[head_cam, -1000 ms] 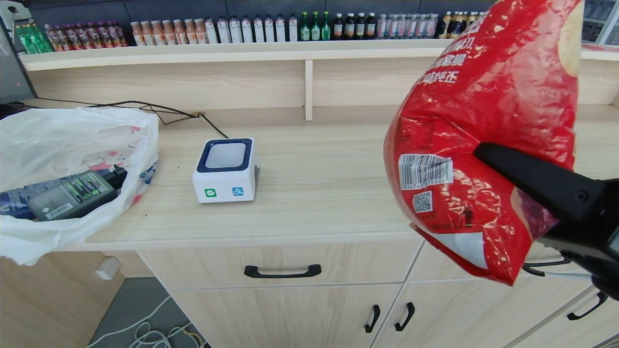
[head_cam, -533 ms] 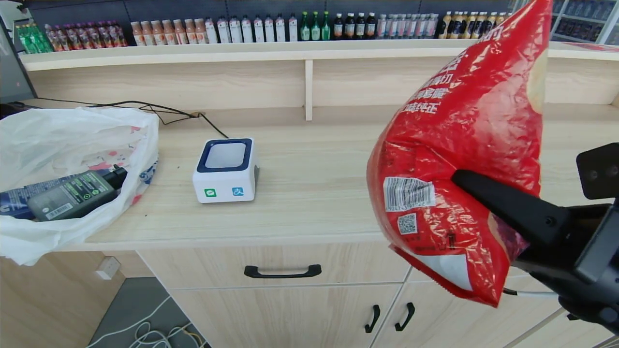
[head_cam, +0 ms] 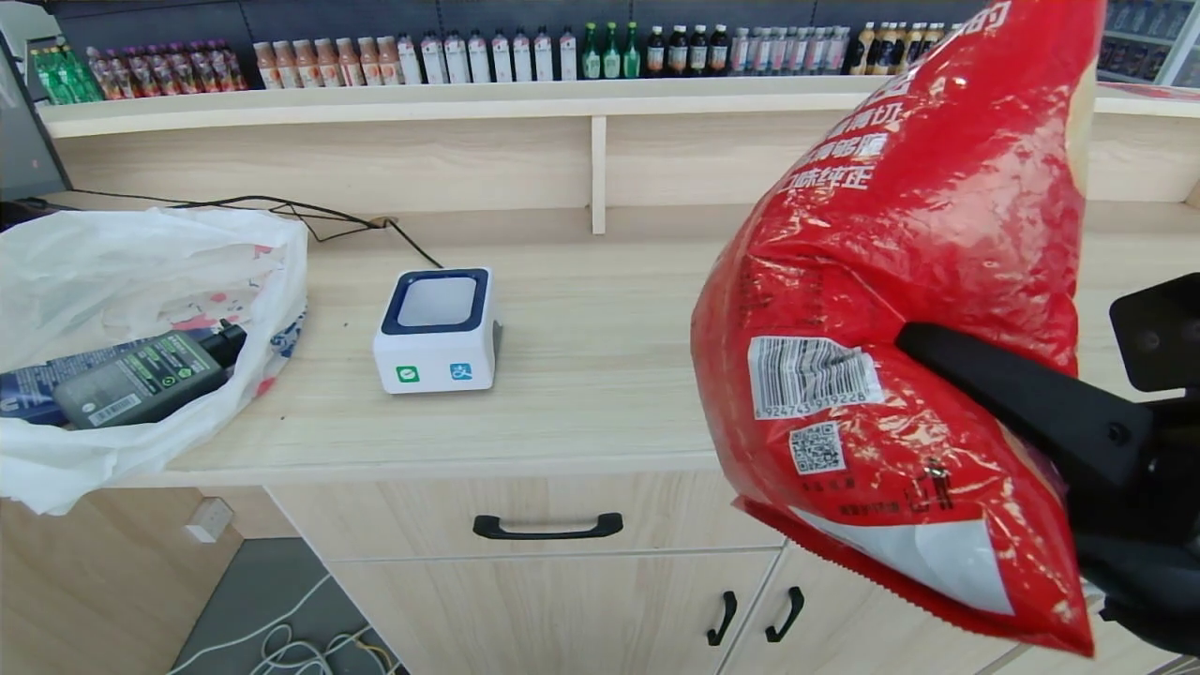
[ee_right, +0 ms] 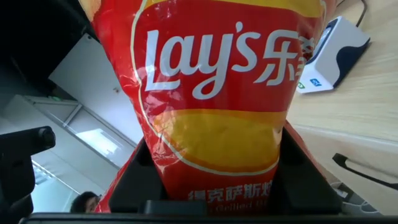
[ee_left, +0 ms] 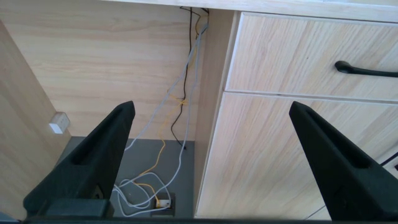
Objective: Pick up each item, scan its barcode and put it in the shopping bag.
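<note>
Chip bag point(head_cam: 919, 234) in right gripper point(ee_right: 217, 165)

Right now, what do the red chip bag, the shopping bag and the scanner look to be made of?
Chip bag: probably glossy plastic or foil-lined film, going by its bright highlights and sharp crinkles.
Shopping bag: thin, soft white plastic film that slumps in loose wrinkles.
Scanner: seemingly hard, smooth white plastic, with crisp rounded edges and a pale flat window on top.

Red chip bag point(ee_right: 211, 106) in the right pincer point(ee_right: 216, 177), white scanner point(ee_right: 334, 53) on the wooden counter point(ee_right: 354, 109) beyond.
</note>
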